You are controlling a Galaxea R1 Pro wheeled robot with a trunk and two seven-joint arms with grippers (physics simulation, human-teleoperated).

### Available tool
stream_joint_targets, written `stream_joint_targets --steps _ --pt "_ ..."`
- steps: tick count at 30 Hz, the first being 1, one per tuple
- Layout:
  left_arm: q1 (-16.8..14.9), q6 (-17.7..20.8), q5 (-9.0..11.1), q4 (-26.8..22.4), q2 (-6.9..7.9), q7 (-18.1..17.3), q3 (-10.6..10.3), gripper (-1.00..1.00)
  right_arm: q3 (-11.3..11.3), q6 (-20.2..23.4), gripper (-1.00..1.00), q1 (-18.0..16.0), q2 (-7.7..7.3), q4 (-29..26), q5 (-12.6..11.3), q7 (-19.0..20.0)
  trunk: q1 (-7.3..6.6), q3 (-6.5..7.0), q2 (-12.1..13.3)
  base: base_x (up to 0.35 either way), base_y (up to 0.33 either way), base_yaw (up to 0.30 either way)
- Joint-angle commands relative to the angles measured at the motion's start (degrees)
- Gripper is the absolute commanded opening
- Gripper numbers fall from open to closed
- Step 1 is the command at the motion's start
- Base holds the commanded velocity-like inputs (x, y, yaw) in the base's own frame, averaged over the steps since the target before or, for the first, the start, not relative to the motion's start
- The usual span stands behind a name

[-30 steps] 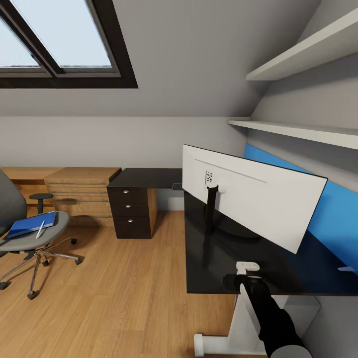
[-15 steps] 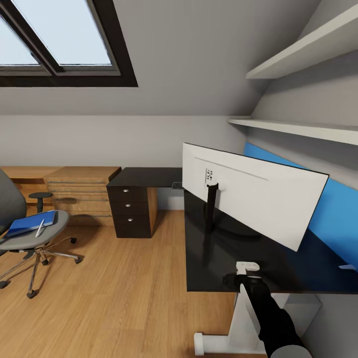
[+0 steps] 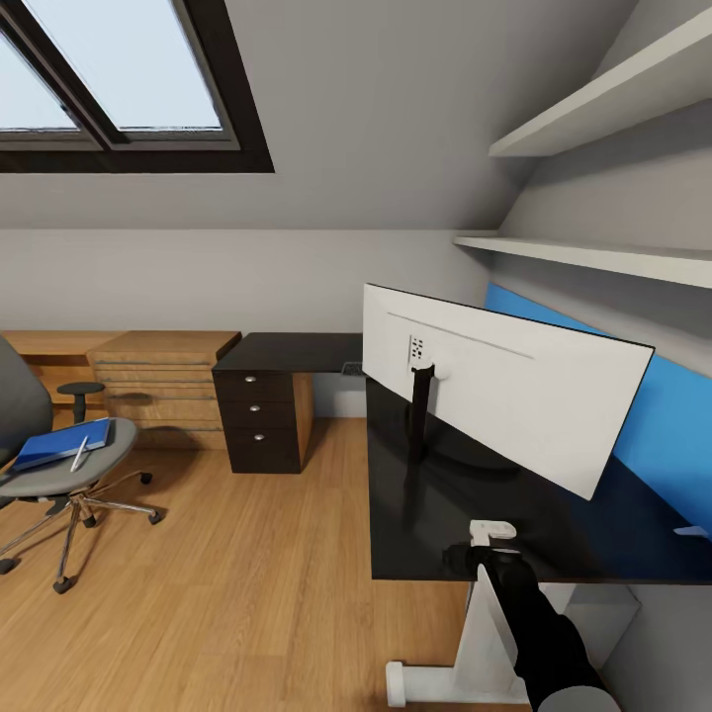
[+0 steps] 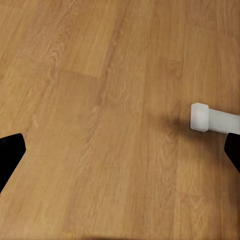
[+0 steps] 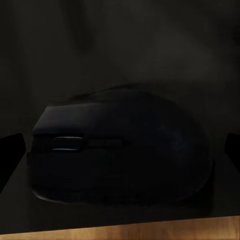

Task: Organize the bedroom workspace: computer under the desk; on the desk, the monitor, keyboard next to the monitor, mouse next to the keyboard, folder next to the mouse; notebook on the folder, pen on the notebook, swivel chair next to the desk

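- pale grey sloped attic wall (image 3: 396, 119) with a dark-framed skylight (image 3: 129, 89) letting in daylight
- light wood plank floor (image 3: 247, 593)
- low light wooden dresser (image 3: 163, 381)
- two white wall shelves (image 3: 593, 259)
- bright blue wall panel (image 3: 672, 435)

Head view high over desk (image 3: 445, 514), left wrist faces floor (image 4: 100, 125), right wrist close on mouse (image 5: 120, 145)

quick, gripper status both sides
left gripper: open, empty, over the wood floor.
right gripper: open, fingers either side of the mouse at the desk edge, not clamped.
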Motion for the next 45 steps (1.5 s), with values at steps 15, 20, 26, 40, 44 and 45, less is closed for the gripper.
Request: stream_joint_targets --steps 15,20,26,40,44,45 --pt "0.0 -0.2 0.2 0.0 -0.02 -0.1 0.1 1.0 -0.1 0.3 1.0 0.0 0.05 -0.1 0.2 0.0 0.0 -0.06 0.0 0.0 0.0 0.0" --pt "0.0 -0.2 0.2 0.0 -0.01 -0.1 0.1 1.0 -0.1 0.3 1.0 0.0 0.05 -0.1 0.2 0.0 0.0 -0.06 0.0 0.0 0.0 0.0" --pt "0.0 -0.2 0.2 0.0 0.0 -0.1 0.1 1.0 -0.1 0.3 1.0 0.0 0.05 -0.1 0.2 0.0 0.0 -0.06 0.0 0.0 0.0 0.0" --pt "0.0 -0.2 0.2 0.0 -0.02 -0.1 0.1 1.0 0.0 0.3 1.0 0.0 0.05 -0.1 0.3 0.0 1.1 -0.96 -2.0 0.0 0.0 0.0" --pt "0.0 -0.2 0.2 0.0 -0.01 0.0 0.2 1.0 0.0 0.3 1.0 0.0 0.05 -0.1 0.3 0.0 1.1 -0.96 -2.0 0.0 0.0 0.0" --pt "0.0 -0.2 0.2 0.0 0.01 0.0 0.3 1.0 0.0 0.3 1.0 0.0 0.05 -0.1 0.3 0.0 1.1 -0.96 -2.0 0.0 0.0 0.0"
